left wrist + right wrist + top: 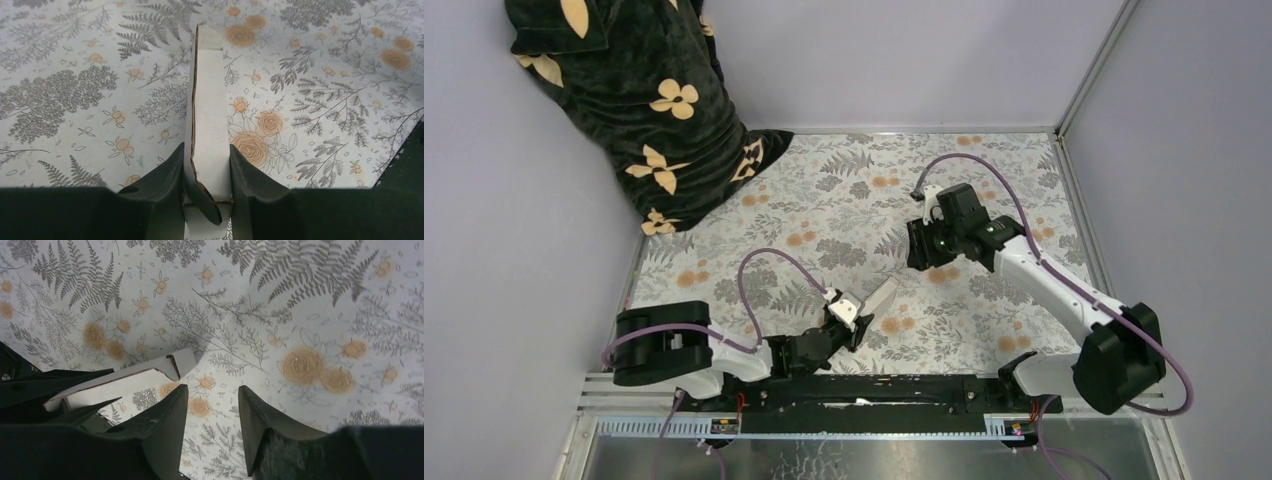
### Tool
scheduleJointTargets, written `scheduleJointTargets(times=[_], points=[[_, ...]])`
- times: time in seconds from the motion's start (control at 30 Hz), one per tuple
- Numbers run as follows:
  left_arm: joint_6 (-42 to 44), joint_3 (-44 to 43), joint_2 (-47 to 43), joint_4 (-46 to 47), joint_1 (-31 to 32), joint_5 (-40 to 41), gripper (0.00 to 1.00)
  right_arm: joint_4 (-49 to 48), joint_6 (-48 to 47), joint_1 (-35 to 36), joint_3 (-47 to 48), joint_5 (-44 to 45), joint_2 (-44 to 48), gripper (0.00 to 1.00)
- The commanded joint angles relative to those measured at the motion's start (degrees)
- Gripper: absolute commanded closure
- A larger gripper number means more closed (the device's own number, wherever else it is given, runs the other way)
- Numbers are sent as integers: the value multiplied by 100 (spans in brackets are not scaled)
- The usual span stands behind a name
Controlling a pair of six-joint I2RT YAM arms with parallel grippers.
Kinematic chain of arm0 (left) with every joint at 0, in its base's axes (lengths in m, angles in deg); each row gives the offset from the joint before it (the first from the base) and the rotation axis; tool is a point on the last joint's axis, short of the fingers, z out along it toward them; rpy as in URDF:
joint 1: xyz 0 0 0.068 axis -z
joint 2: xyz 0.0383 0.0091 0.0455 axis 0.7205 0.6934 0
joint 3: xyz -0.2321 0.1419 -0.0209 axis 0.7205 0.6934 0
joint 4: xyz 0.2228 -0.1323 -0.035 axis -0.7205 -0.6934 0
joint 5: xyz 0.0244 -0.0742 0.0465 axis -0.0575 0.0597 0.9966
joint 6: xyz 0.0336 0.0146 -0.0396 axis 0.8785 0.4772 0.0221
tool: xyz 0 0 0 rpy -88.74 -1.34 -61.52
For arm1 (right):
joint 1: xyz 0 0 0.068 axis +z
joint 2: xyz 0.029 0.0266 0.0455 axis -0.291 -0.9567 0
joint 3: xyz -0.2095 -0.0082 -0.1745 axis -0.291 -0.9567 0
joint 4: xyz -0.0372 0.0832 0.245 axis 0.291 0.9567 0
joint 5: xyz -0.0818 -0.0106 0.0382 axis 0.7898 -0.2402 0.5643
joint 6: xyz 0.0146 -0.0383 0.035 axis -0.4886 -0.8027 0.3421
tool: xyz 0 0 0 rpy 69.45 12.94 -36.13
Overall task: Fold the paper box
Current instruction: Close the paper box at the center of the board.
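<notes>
**A:** Which step is this?

**B:** Somewhere in the middle, I'd judge. The paper box (207, 100) is already opened out into a long, narrow box. The left pincer (206, 150) is clamped on its near end. The rest juts out over the flowered desk (984, 180), just below the centre of the overhead frame. I cannot tell whether it touches the desk.

**A:** And the other side?

**B:** The right pincer (212, 390) hangs partway open, with only desk showing between its jaws. The box's free end sits at the left of its wrist view, near but apart.

**A:** So what comes next?

**B:** Probably the right pincer crosses to that free end and folds a flap in while the left holds firm.

**A:** And the poses?

**B:** The left arm lies low along the bottom edge. The right arm reaches up the right side, its wrist bent towards the centre.
</notes>
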Motion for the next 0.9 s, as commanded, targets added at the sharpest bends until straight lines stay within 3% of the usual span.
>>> scheduleJointTargets(times=[0.0,0.07,0.13,0.17,0.23,0.37,0.47,0.6,0.87], points=[[-295,-94,504,-386,-109,-461,89,-885,-357,-30,314,-581,-304,54],[-277,-144,610,-454,-114,-534,90,-1158,-420,-25,250,-709,-355,61],[-288,-143,641,-507,-121,-528,90,-1343,-509,-25,167,-779,-365,78],[-305,-130,642,-513,-141,-518,90,-1385,-566,-25,113,-812,-340,80],[-332,-105,648,-488,-184,-552,90,-1522,-777,-25,-96,-819,-166,80],[-390,-76,734,-432,-308,-725,90,-2027,-1101,-25,-770,-742,350,71],[-366,-112,795,-478,-367,-794,90,-2054,-1476,-25,-1042,-671,564,74],[-361,-117,733,-552,-386,-813,91,-2901,-1391,-29,-1744,-788,1082,63],[-368,-132,704,-628,-386,-828,91,-3927,-1314,-25,-2541,-1134,1528,62]])
